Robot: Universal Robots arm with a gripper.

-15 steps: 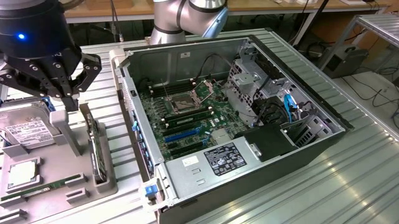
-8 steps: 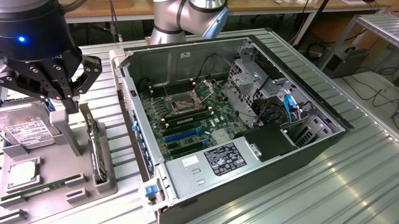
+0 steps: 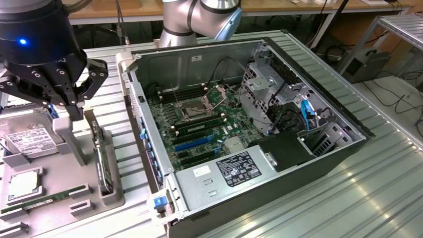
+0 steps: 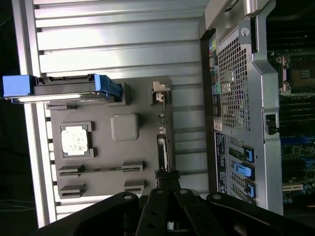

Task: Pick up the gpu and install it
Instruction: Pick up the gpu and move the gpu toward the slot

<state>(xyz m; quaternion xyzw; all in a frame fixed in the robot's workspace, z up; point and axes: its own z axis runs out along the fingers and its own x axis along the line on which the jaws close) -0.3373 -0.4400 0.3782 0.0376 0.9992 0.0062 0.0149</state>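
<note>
Your exterior camera sat high and off the arm, looking down at a slant into the open computer case [image 3: 198, 62] on the slatted table [image 3: 370, 198], with the arm's base at the far side. The gripper [image 3: 69, 106] hung close to that lens at the exterior view's left, above the grey parts holder [image 3: 109, 196]. Your wrist camera rode behind the gripper [image 4: 165, 196] and faced straight down, nearer the work, taking in the parts holder and the case's perforated rear panel [image 4: 236, 98]. Both views shared the parts holder, its hard drive [image 3: 29, 141] and the case's blue-tabbed rear edge.
</note>
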